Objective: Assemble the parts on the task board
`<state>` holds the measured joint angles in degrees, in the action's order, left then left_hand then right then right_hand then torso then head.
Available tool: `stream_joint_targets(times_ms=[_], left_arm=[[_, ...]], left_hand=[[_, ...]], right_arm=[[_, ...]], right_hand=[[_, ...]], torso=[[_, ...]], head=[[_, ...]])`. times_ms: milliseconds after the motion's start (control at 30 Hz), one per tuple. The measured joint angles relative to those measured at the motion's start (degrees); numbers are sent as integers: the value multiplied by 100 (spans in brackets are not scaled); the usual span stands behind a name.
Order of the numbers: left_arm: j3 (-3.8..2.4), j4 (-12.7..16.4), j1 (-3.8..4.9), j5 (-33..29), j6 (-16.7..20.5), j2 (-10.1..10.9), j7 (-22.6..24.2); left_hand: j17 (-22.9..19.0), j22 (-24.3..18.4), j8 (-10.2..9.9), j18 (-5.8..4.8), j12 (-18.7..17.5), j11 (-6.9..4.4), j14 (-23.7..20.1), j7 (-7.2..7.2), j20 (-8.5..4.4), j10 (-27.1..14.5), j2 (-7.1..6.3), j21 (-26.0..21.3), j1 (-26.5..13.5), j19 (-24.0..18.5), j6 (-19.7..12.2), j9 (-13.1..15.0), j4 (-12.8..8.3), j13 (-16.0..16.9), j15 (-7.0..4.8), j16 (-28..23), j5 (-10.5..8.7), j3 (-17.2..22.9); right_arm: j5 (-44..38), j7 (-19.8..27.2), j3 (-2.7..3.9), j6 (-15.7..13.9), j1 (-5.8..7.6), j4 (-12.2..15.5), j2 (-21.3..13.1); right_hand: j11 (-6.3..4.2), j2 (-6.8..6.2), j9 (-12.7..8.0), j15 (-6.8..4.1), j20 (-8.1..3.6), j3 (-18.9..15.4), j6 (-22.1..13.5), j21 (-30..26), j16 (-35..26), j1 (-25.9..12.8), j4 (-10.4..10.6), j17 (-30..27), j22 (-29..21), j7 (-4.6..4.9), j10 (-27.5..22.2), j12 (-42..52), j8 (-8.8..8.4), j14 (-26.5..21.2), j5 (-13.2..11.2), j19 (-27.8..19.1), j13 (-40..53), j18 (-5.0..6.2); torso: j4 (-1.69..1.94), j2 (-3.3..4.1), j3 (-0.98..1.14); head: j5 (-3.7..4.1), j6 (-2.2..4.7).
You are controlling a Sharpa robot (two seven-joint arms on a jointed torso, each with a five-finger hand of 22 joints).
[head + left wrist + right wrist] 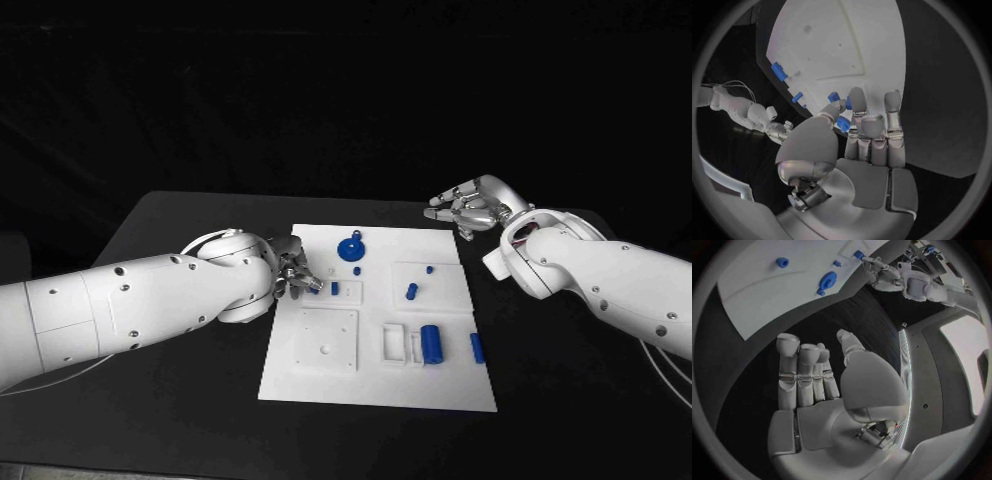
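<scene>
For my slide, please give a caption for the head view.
Both hands, left hand and right hand, flank the white task board carrying blue parts.

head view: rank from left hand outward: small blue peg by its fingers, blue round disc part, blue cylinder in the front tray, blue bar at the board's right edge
From the left hand:
1. Small blue peg, just beside its fingers, board's left part.
2. Blue round disc part, toward the board's far edge.
3. Blue cylinder, front tray, right of centre.
4. Blue bar, at the board's right edge.

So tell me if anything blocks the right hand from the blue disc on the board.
Nothing visible does. The right hand hovers open over the black table off the board's far right corner, and only bare board lies between it and the blue disc.
</scene>
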<state>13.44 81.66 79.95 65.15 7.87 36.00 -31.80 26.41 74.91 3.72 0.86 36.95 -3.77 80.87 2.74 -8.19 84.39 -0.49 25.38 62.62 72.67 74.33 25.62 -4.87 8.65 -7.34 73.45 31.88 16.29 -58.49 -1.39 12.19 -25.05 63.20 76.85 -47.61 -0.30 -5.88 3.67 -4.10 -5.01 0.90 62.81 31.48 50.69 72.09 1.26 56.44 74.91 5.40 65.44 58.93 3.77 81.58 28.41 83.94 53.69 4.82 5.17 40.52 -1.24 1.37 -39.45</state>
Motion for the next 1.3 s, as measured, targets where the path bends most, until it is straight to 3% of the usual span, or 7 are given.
stream_joint_targets(times_ms=[500,1300], left_arm=[[-13,-1,0,32,-65,0,8],[-22,-5,4,54,-181,6,27]], left_hand=[[119,0,-1,0,94,6,9,-2,0,10,0,64,0,0,14,-115,0,84,10,105,-157,-1],[277,-1,10,0,179,-1,18,-2,0,17,3,63,42,0,17,-197,-1,186,22,195,-447,-1]], right_arm=[[3,0,0,17,0,5,-3],[6,8,0,28,-14,-13,7]], right_hand=[[0,23,0,0,0,0,0,34,0,-23,0,13,0,0,0,0,0,0,56,0,13,1],[0,22,0,0,0,-1,0,33,0,-22,32,19,0,0,0,0,0,0,55,0,20,1]], torso=[[2,-1,0],[2,-5,-2]], head=[[-11,-53],[-14,-68]])
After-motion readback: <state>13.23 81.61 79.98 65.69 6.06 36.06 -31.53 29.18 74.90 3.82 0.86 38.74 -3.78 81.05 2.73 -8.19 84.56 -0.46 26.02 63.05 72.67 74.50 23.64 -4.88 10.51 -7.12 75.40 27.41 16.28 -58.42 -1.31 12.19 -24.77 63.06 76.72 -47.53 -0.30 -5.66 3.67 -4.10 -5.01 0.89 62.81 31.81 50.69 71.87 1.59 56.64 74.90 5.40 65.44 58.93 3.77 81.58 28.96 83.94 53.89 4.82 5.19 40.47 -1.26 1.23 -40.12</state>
